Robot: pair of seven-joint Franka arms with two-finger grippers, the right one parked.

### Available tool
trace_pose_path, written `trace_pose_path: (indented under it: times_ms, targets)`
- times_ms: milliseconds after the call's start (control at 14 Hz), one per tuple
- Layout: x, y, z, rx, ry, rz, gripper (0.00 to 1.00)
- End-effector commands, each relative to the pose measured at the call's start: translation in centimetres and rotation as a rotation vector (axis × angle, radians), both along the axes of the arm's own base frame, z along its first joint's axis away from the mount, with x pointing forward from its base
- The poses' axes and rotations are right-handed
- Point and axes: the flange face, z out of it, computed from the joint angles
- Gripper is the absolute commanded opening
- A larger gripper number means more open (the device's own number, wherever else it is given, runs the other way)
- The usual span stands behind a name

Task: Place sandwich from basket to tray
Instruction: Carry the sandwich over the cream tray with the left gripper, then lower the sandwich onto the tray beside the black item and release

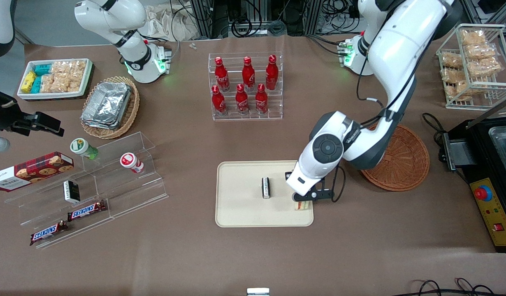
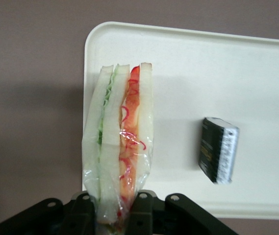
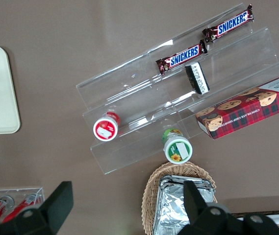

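Snack bars [image 1: 68, 220]: two Snickers lie on the clear stepped stand [image 1: 113, 181] at the parked arm's end of the surface [image 1: 195, 255], with a cookie box [image 1: 31, 170] beside them.
Foil containers [image 1: 107, 105]: stacked in a tan oval basket, at about 12 o'clock from that stand.
Bottles [image 1: 247, 84]: six red ones stand upright in a clear rack, at 12 o'clock from the tray.
Tray [image 1: 240, 213]: cream-beige, flat on the surface, with a small dark packet [image 1: 266, 188] on it near the middle.
Sandwich [image 2: 122, 147]: wrapped in clear film, bread edges up, held over the tray's edge nearest the working arm's end.
Gripper [image 1: 302, 201]: mine, low over the tray at about 3 o'clock from the dark packet, its fingers [image 2: 141, 210] pinching one end of the sandwich from both sides.
Basket [image 1: 401, 160]: round, reddish-brown wicker, just beside the tray at about 2 o'clock from it, partly hidden by my arm.
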Motion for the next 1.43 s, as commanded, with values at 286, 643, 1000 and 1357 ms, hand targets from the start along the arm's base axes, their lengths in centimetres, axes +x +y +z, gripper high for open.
trace_pose_path:
  times_ms: [286,643,1000,1357]
  targets:
    - [-0.1,-0.9,-3.4,0.044,0.001,-0.028,0.0]
    - [-0.2,-1.2,-3.8,0.044,0.0,0.001,1.0]
    - [0.7,-0.1,2.6,0.062,-0.057,0.088,1.0]
    - [1.5,8.4,15.5,0.107,-0.049,0.108,1.0]
